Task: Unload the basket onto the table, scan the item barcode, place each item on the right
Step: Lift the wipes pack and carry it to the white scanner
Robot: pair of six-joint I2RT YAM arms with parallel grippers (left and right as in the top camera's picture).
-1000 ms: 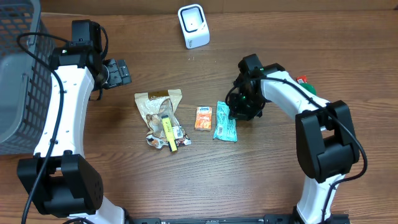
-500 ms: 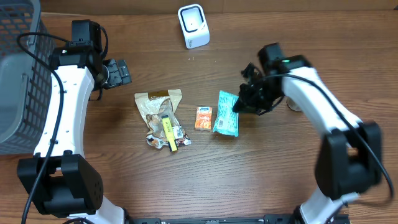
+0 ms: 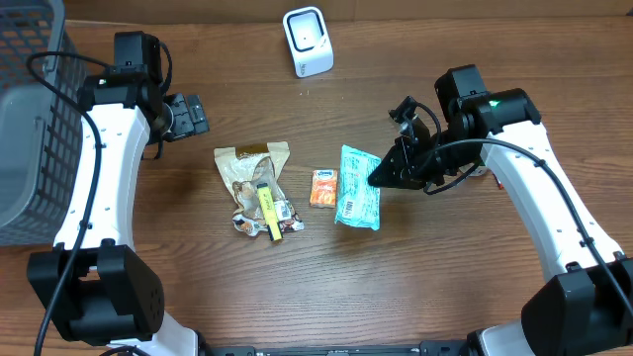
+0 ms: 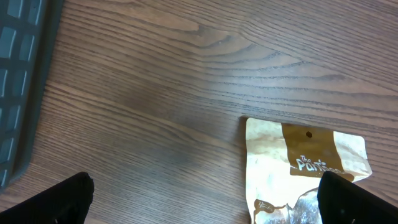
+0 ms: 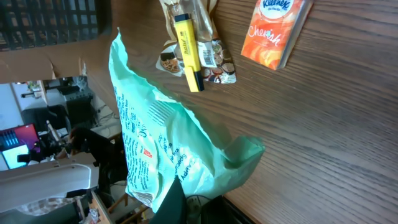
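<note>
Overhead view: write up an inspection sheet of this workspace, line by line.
Surface: wooden table, bare wood between items.
Job's things: teal packet, gripped by one edge; white scanner at the far edge.
Clutter: brown snack pouch with a yellow highlighter lying on it; orange tissue pack beside it.
Claws: right claw shut on the teal packet; left claw open, empty.
Cables: black cable looping by the left arm.
Surroundings: grey basket at the left.

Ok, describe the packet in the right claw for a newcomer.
From the white scanner at the far edge of the table, come down to the row of items. The rightmost, pinched by the right claw, is a mint-green printed packet, larger than the orange tissue pack beside it.
</note>
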